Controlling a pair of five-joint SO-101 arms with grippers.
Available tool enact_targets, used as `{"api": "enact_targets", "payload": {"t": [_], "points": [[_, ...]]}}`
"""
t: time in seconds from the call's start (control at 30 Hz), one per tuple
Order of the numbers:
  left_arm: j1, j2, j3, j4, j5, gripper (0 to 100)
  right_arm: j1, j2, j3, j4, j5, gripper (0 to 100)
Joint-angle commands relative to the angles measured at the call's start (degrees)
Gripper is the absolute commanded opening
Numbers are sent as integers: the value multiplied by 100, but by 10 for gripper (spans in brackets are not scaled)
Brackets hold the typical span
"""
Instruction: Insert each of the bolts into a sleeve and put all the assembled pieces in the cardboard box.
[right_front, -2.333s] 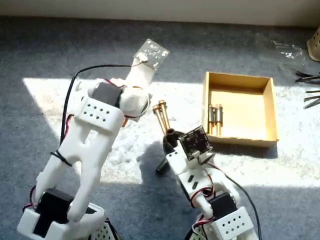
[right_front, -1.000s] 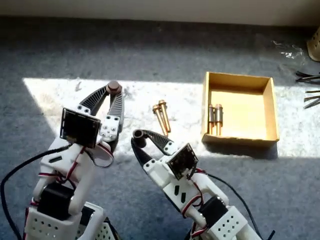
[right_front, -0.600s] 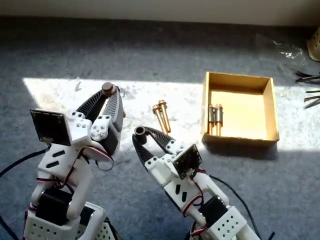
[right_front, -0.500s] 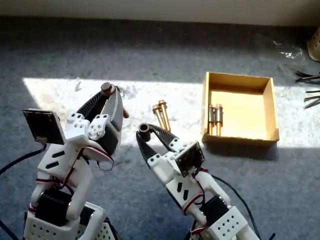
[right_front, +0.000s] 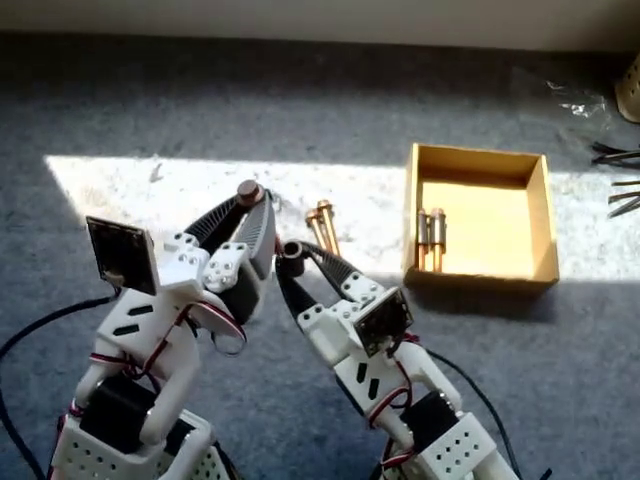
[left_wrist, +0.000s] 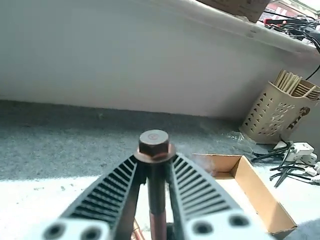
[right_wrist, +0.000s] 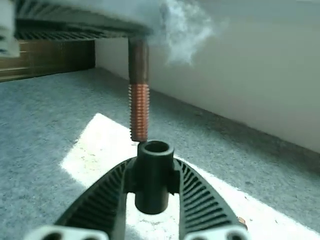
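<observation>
1. High view: finds left gripper (right_front: 249, 199) clenched on bolt (right_front: 249, 189), head up, at 11 o'clock of right gripper (right_front: 292, 254), itself grasping sleeve (right_front: 292, 249). Spots two loose bolts (right_front: 322, 228) at 1 o'clock and cardboard box (right_front: 478, 157) at 3 o'clock, two assembled pieces (right_front: 430, 238) inside.
2. Left wrist view: confirms the pinch sits just under the bolt's head, shank hanging between the fingers.
3. Right wrist view: puts threaded tip just above sleeve mouth, slightly off-centre. Best bet: centre tip first, keep shank plumb, lower slowly, release only once seated.
</observation>
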Motion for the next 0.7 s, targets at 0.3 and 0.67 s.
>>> {"api": "enact_targets", "payload": {"t": [0.3, 0.67], "points": [[163, -75, -22, -53, -114, 7, -40, -57, 611, 207, 149, 5], [189, -75, 40, -44, -114, 7, -330, -66, 611, 312, 659, 5]]}}
